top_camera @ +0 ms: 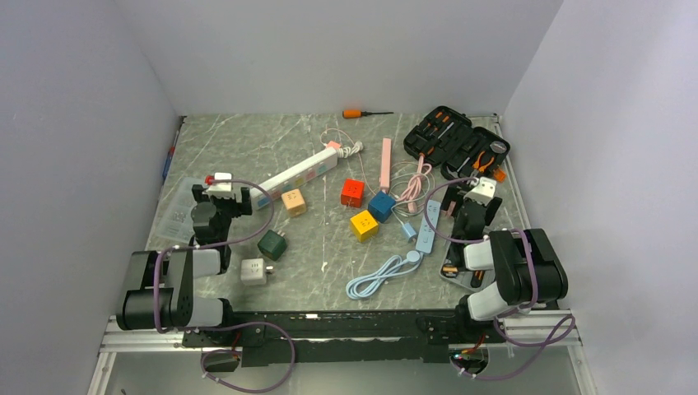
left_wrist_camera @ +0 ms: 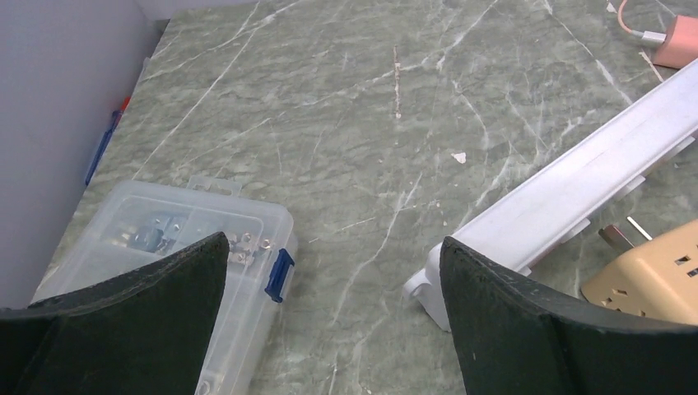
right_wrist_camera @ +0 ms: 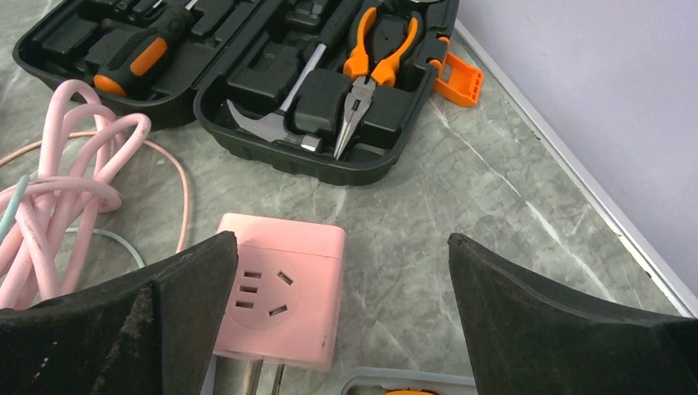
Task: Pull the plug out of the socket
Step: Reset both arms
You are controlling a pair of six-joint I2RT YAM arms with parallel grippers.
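A long white power strip (top_camera: 296,173) lies diagonally at the table's middle left, with a pink plug (top_camera: 333,147) behind its far end. My left gripper (top_camera: 221,197) is open and empty, hovering just left of the strip's near end. In the left wrist view the strip (left_wrist_camera: 576,189) runs to the upper right, where the pink plug (left_wrist_camera: 679,41) shows at the corner; the gripper (left_wrist_camera: 333,247) stands over bare table. My right gripper (top_camera: 469,202) is open and empty at the right, over a pink cube adapter (right_wrist_camera: 280,288).
A clear parts box (top_camera: 177,214) lies left of my left gripper and a beige cube adapter (top_camera: 293,202) right of it. Red (top_camera: 352,192), blue (top_camera: 381,206), yellow (top_camera: 364,224), green (top_camera: 272,244) and white (top_camera: 253,271) cubes, cables and an open tool case (top_camera: 457,141) fill the rest.
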